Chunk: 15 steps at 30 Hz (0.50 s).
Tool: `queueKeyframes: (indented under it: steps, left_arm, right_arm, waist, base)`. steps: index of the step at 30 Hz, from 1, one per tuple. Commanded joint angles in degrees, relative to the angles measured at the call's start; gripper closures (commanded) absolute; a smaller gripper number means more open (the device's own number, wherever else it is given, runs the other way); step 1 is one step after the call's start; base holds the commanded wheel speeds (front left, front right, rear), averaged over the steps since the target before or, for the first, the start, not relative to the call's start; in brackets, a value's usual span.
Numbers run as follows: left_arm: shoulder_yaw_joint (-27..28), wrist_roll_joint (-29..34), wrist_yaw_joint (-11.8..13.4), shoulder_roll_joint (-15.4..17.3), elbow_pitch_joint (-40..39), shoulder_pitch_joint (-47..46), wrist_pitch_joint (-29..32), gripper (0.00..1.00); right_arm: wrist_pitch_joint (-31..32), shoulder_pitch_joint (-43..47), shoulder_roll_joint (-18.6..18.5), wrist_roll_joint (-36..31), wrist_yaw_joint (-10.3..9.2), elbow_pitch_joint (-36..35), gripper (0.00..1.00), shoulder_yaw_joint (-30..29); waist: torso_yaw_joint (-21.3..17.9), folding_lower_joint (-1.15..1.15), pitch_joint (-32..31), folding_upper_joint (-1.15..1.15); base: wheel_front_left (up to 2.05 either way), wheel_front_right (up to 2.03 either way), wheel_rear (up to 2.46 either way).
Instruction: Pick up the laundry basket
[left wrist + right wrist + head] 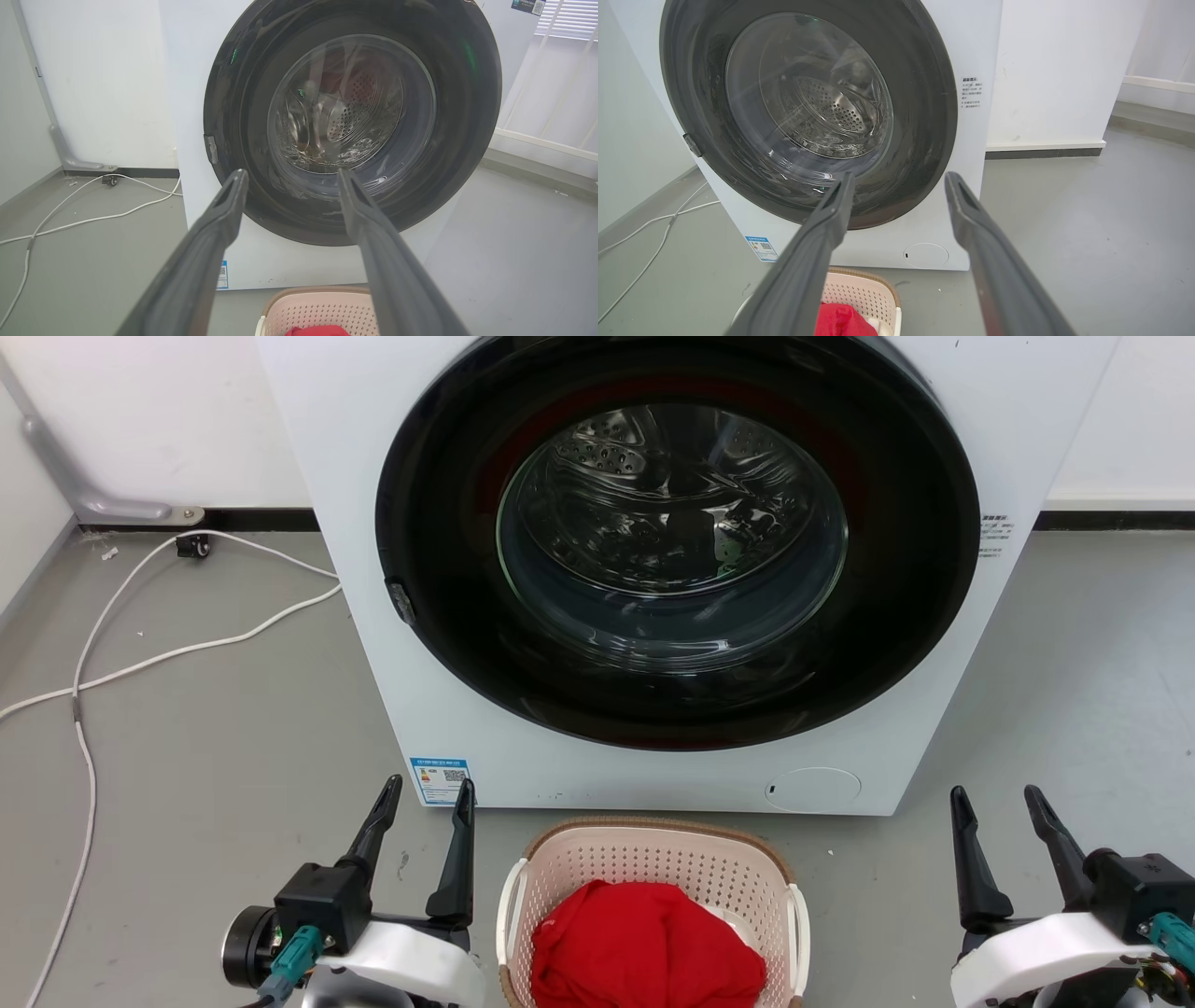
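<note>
The laundry basket (pixel 653 868) is cream-pink with perforated walls, a brown woven rim and white side handles. It stands on the floor in front of the washer, holding a red garment (pixel 644 947). My left gripper (pixel 428 791) is open just left of the basket, clear of it. My right gripper (pixel 997 793) is open farther off to the right. Both hold nothing. In the left wrist view the laundry basket (pixel 322 305) sits at the bottom edge between the fingers. The right wrist view has the laundry basket (pixel 866 291) at the bottom, partly behind a finger.
A white front-loading washer (pixel 448 709) with a shut dark glass door (pixel 677 541) stands right behind the basket. White cables (pixel 168 653) trail over the grey floor at the left. A white wall with a dark skirting runs behind.
</note>
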Motion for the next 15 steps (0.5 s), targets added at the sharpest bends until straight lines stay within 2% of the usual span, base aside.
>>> queueKeyframes:
  steps: [1,15]
  left_arm:
    - [-0.17,1.38,-0.22,-0.01,-0.09,0.2,-0.49,0.0]
    - [-0.26,4.79,-1.0,-0.87,1.21,0.43,-1.79,0.0]
  right_arm:
    - [-0.56,0.32,0.07,-1.3,0.1,-0.39,0.0,0.0]
    - [-2.46,0.31,0.12,-3.72,0.06,0.65,0.0,-0.56]
  waist:
    - [-0.03,0.0,0.0,0.0]
    - [0.05,0.0,-0.4,0.0]
  base:
    - [0.0,0.0,0.0]
    - [0.0,0.0,0.0]
